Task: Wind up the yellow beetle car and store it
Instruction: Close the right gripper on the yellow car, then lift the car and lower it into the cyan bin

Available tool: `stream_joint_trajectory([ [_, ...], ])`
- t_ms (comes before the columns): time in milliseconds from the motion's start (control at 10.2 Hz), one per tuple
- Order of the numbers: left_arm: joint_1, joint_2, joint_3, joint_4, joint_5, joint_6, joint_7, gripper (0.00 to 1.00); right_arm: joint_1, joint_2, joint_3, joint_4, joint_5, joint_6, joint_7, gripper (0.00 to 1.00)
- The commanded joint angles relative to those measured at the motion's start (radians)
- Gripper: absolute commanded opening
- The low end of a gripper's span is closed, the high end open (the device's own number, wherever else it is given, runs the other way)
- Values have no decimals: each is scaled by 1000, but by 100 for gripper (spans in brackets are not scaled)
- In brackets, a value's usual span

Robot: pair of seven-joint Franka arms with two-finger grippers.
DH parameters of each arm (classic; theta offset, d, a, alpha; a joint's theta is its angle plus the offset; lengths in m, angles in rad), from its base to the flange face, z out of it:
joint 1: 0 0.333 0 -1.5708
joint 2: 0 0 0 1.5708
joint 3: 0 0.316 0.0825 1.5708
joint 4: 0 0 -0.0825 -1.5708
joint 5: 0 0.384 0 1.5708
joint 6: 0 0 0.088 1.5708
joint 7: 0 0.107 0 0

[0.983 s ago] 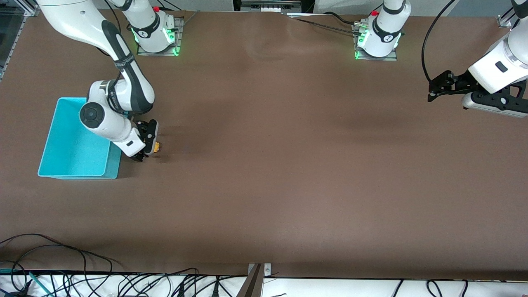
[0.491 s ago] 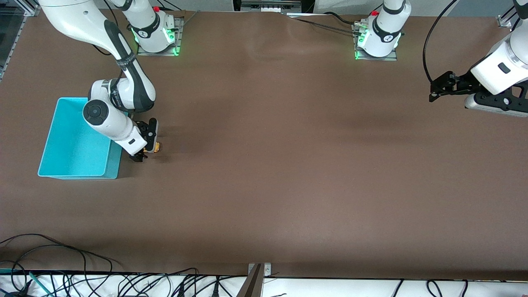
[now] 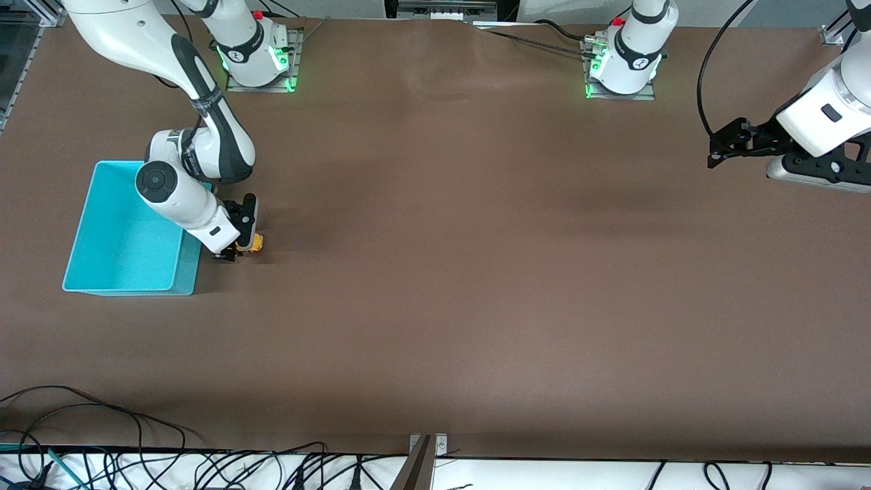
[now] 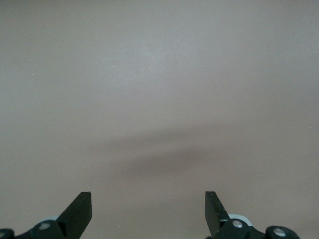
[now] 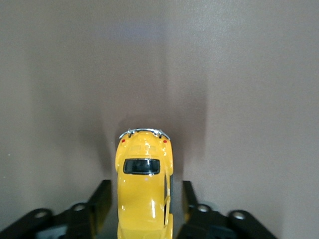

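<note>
Beside the bin [image 3: 126, 235], right gripper [image 3: 235, 250] is closing on yellow beetle car [image 5: 143, 191].

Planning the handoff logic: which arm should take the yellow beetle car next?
Right. The right gripper already has its fingers on either side of the yellow beetle car, beside the turquoise bin. The left gripper waits open over bare table.

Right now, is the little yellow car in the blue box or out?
Out. The yellow beetle car sits on the brown table beside the turquoise bin, between the right gripper fingers.
</note>
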Motion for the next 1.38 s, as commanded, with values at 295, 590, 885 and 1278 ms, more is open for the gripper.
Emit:
stream_joint_trajectory([
  [295,-7,5,-4,23,21,-21,-19,100,-3,-99,-2,-6,-14,-15,4,0],
  [590,-13,5,-4,23,21,-21,-19,100,-3,-173,-3,90,-13,-239,24,0],
  [885,-12,5,-4,23,21,-21,-19,100,-3,-274,-76,127,-28,-420,17,0],
  [1278,-12,5,-4,23,21,-22,-19,100,-8,-235,-276,104,-70,-366,-98,0],
])
